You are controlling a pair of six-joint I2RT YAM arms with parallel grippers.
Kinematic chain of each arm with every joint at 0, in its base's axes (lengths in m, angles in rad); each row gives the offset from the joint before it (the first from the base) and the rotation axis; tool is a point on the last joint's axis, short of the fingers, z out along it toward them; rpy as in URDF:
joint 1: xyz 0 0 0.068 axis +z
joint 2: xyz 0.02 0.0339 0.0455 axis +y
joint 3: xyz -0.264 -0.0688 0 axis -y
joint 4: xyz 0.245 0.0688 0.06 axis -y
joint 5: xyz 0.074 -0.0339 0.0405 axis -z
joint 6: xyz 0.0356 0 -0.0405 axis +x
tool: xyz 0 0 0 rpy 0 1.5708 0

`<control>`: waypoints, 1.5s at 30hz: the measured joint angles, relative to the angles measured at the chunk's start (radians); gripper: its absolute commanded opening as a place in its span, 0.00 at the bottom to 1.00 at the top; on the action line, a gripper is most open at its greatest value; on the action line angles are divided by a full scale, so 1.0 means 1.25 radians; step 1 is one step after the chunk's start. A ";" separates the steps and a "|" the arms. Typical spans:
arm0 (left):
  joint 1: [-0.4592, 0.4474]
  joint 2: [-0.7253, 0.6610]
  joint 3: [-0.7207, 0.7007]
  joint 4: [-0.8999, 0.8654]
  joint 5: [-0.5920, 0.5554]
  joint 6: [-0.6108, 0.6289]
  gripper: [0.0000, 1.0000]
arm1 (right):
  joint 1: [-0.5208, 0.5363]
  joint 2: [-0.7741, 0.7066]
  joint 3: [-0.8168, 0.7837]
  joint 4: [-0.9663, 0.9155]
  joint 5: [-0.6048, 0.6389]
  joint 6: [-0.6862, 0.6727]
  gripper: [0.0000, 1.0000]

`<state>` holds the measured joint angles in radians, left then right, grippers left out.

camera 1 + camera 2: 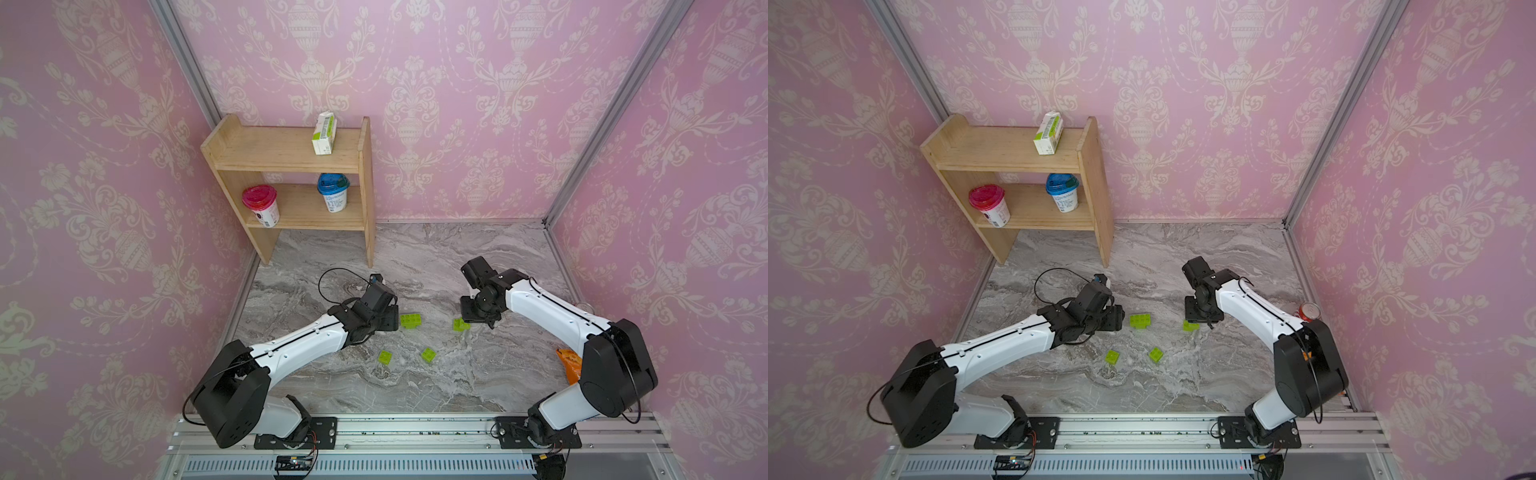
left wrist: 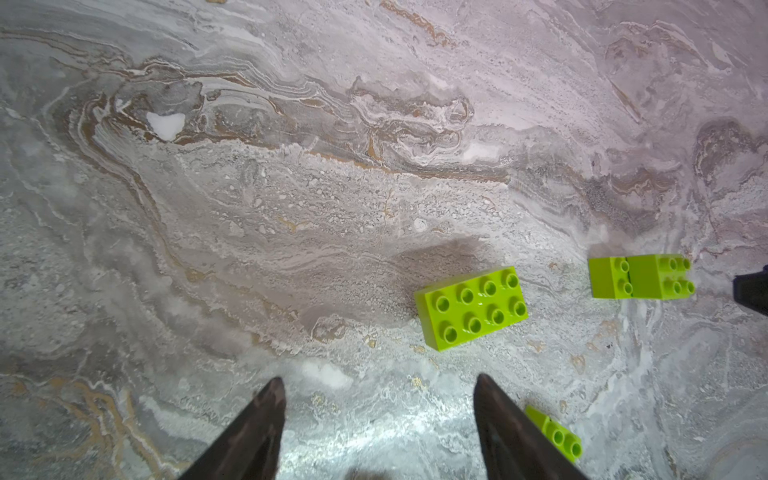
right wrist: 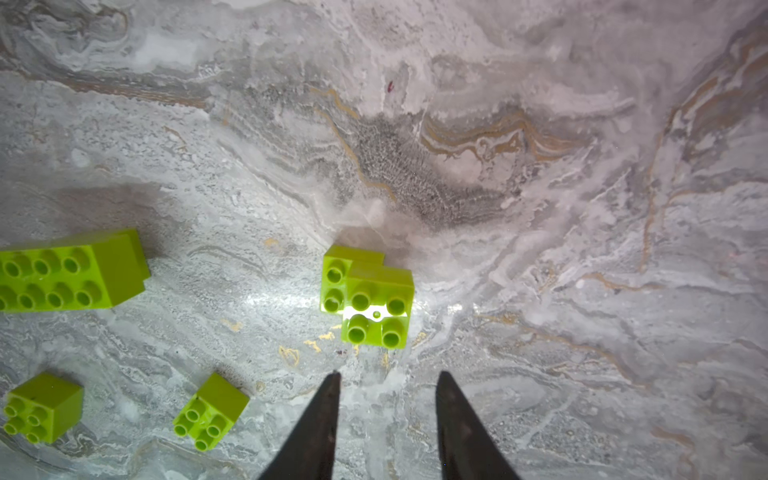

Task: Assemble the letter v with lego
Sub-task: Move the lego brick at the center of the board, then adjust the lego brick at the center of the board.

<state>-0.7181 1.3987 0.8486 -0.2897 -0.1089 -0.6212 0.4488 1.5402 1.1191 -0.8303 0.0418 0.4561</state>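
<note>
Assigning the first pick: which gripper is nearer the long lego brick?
Left. The left gripper is open just short of the long brick; the right gripper is farther off, beside the two joined bricks.

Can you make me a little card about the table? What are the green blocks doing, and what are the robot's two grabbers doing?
Long block: lime-green eight-stud plastic brick, alone on the grey marble-look table, just ahead of the left gripper
Joined blocks: two small lime-green bricks stuck together in a step, just ahead of the right gripper
Loose blocks: two small square lime-green bricks, apart from each other
Left gripper: open, empty
Right gripper: open, empty
Letter V: not built yet
</note>
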 measured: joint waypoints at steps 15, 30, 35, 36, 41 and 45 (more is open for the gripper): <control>0.002 0.000 0.000 0.004 0.000 0.000 0.72 | 0.025 0.105 0.026 0.004 0.006 -0.013 0.12; 0.002 0.000 -0.002 0.004 0.000 0.000 0.72 | 0.033 0.132 0.086 -0.011 0.014 -0.012 0.34; 0.003 0.000 -0.008 0.030 0.011 0.000 0.70 | -0.009 0.083 0.123 -0.013 0.005 -0.061 0.00; 0.004 0.000 -0.012 0.040 0.018 -0.001 0.70 | -0.023 0.083 0.128 -0.006 0.004 -0.068 0.00; 0.012 0.000 -0.031 0.086 0.052 -0.013 0.67 | -0.071 0.148 0.132 0.039 0.000 -0.114 0.00; 0.017 0.000 -0.067 0.144 0.089 -0.043 0.62 | -0.074 0.217 0.131 0.068 -0.001 -0.141 0.00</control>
<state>-0.6971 1.3987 0.7654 -0.1101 0.0021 -0.6754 0.3557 1.8118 1.2831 -0.7456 0.0402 0.2794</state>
